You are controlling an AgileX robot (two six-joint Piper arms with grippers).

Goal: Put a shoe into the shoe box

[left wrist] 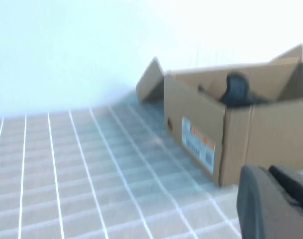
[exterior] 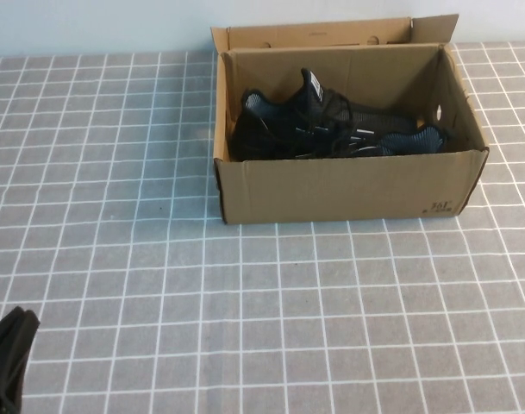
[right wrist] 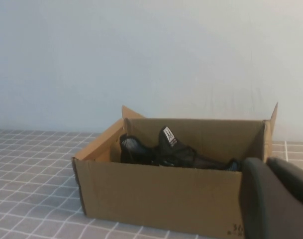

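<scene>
High view shows the brown cardboard shoe box (exterior: 348, 185) standing on the grey checked tablecloth (exterior: 245, 319) with its flaps up, and the black mesh sneaker (exterior: 327, 125) lying inside it, white tongue label upward. Left gripper (exterior: 8, 358) sits at the table's near left corner, well apart from the box, fingers together and holding nothing. Right gripper (right wrist: 275, 199) appears only in its wrist view, near the box's long side, also closed and empty.
</scene>
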